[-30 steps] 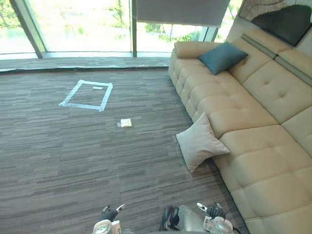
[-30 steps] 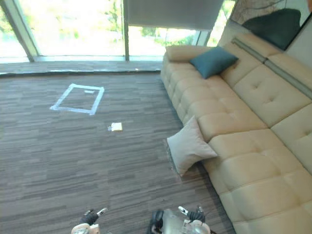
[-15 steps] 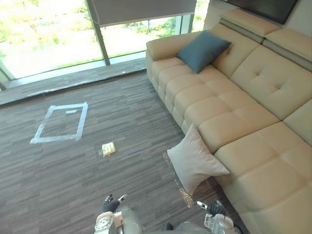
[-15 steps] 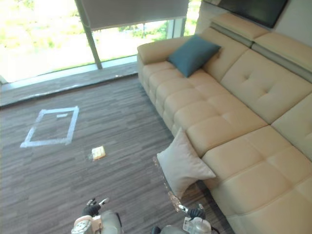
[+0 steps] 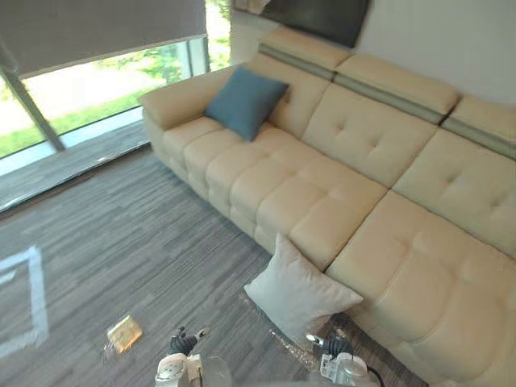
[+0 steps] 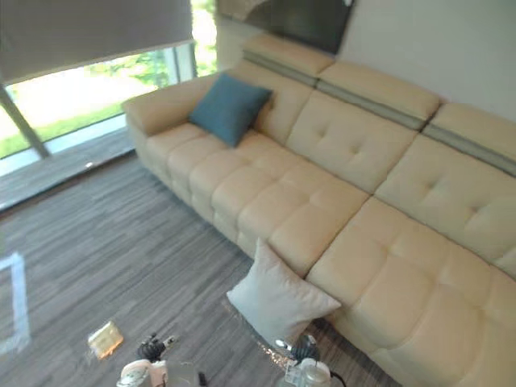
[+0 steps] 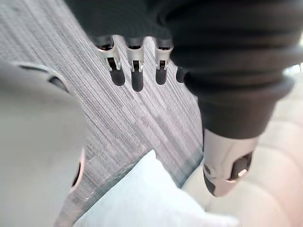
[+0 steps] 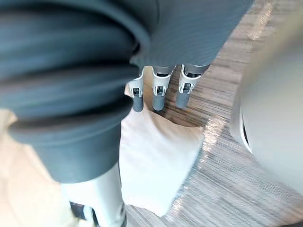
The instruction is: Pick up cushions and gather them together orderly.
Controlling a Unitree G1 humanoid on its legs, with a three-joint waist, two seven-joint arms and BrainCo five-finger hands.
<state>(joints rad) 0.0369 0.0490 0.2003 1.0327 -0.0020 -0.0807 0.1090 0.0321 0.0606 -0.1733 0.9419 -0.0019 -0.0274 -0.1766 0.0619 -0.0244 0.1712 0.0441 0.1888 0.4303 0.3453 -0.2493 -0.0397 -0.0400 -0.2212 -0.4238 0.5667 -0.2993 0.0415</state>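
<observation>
- Head views: a pale grey square fabric cushion [image 5: 300,292] stands on the grey striped carpet [image 5: 145,242], leaning against the front of the beige tufted leather sofa [image 5: 347,153]. A teal square cushion [image 5: 244,101] rests on the seat by the far armrest, well apart from the pale cushion. A small yellowish object [image 5: 123,334] cannot be identified. A white tape outline [image 5: 38,294] is cut off at the edge. The left hand [image 5: 182,342] and right hand [image 5: 334,347] are partly cut off at the lower edge.
- Left wrist view: fingers [image 7: 136,71] hang straight and empty above the carpet, with a corner of the pale cushion beyond them.
- Right wrist view: fingers [image 8: 158,94] hang straight and empty above the pale cushion; the thumb is cut off.
</observation>
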